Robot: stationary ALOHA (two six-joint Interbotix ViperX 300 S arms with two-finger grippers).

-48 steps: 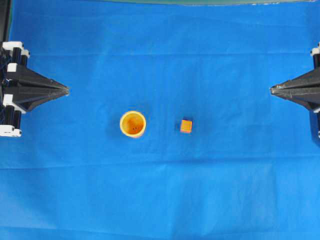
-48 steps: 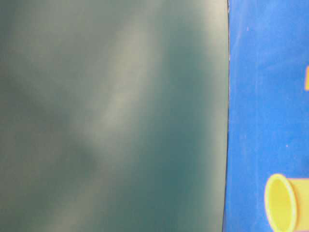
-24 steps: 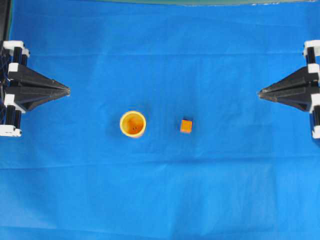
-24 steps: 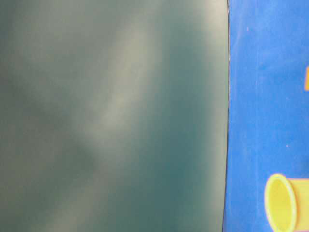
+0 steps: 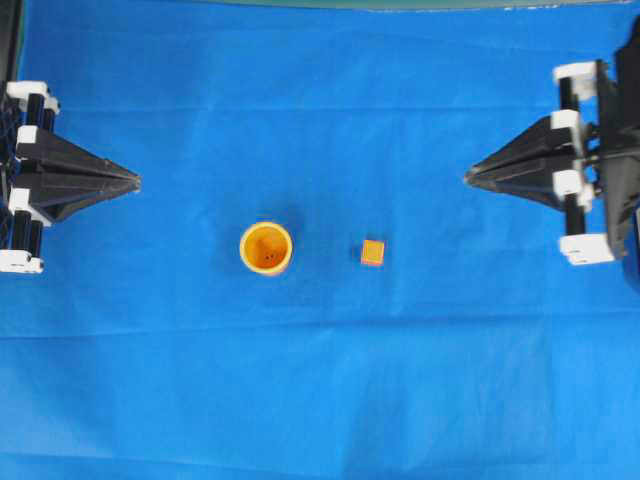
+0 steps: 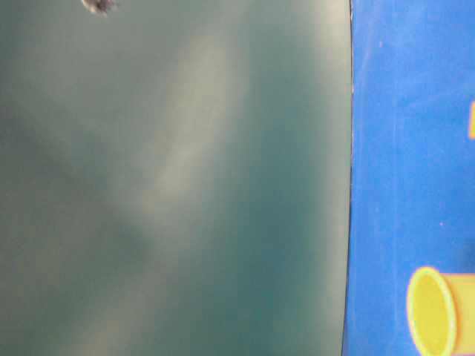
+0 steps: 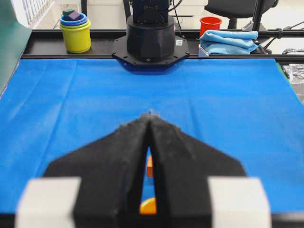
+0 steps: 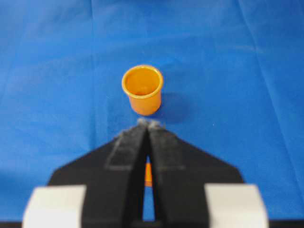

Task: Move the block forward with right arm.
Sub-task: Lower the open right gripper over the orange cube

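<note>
At the left edge of the overhead view the black-and-white left gripper (image 5: 130, 181) hangs over the blue-cloth-covered table (image 5: 320, 400) with its jaws together, well apart from everything else. Right of it, near the middle, stands the round orange-yellow plastic cup (image 5: 266, 247), and near it to the right lies the small orange cube with a reddish-pink rim, the block (image 5: 372, 252), free on the cloth and touched by nothing. Farther right, the black right gripper with white joint parts (image 5: 470, 179) has its jaws together and holds nothing; its tip points toward the centre, well apart from the block. The risks as I judge them: from the right wrist view the cup sits straight beyond the block, so a push along that line could drive the cube into the cup and tip it. The pointed closed tip could also glance off a corner and spin the cube sideways, or catch and bunch the soft cloth. No brand, label or writing is readable anywhere.
</note>
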